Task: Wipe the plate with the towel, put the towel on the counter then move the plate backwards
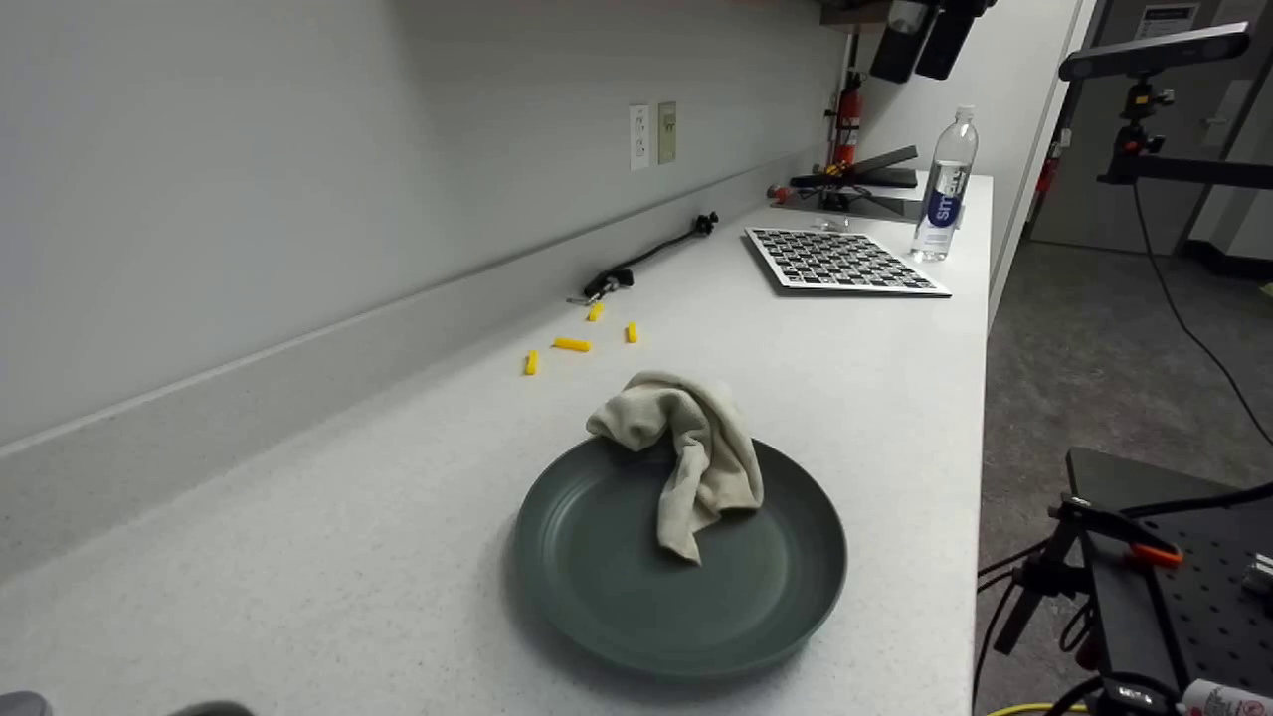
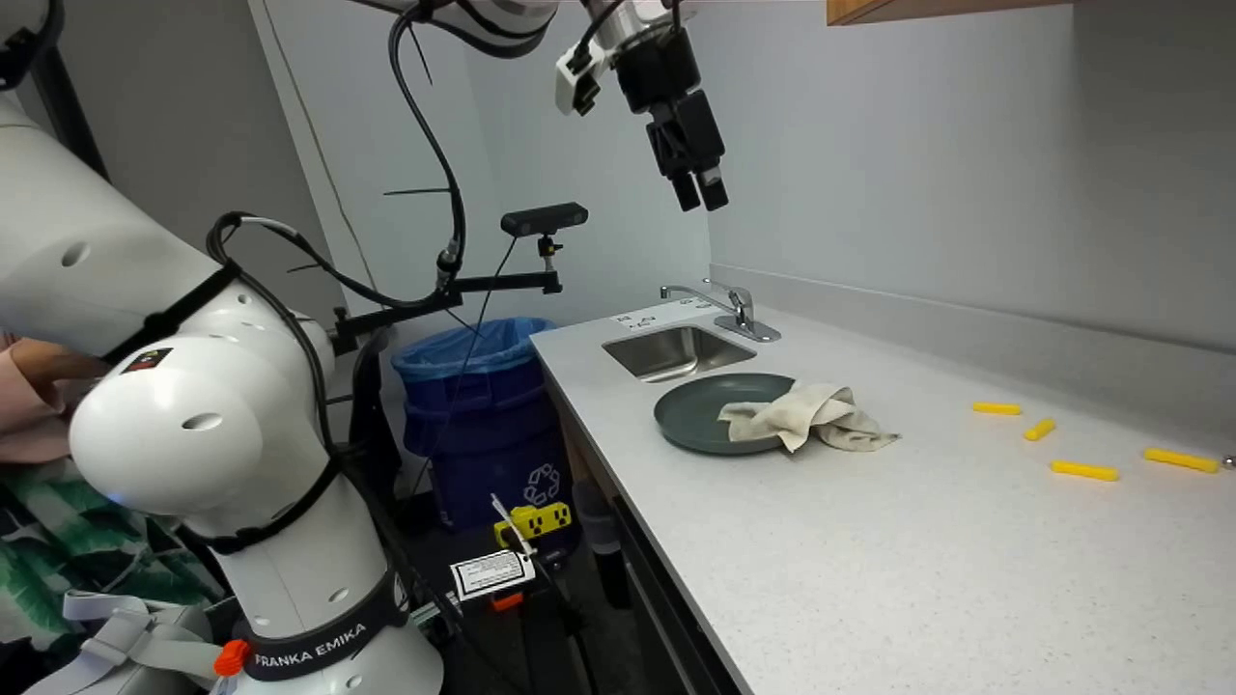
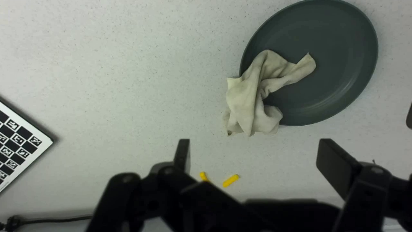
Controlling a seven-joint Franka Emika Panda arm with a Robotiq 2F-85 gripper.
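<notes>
The towel point(image 3: 249, 96) lies partly in the plate point(image 3: 341, 48), across its rim — the gripper point(image 3: 255, 149) gapes wide, empty.

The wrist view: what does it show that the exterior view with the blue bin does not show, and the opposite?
Wrist view only: the checkered board, at the picture's left edge.
Exterior view only: the blue bin and white robot arm.
Both: the gripper, counter, some yellow pieces, the plate and the towel lying partly on the plate.

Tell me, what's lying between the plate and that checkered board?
The wrist view shows the towel, draped over the rim of the plate, then bare counter up to the checkered board.
</notes>
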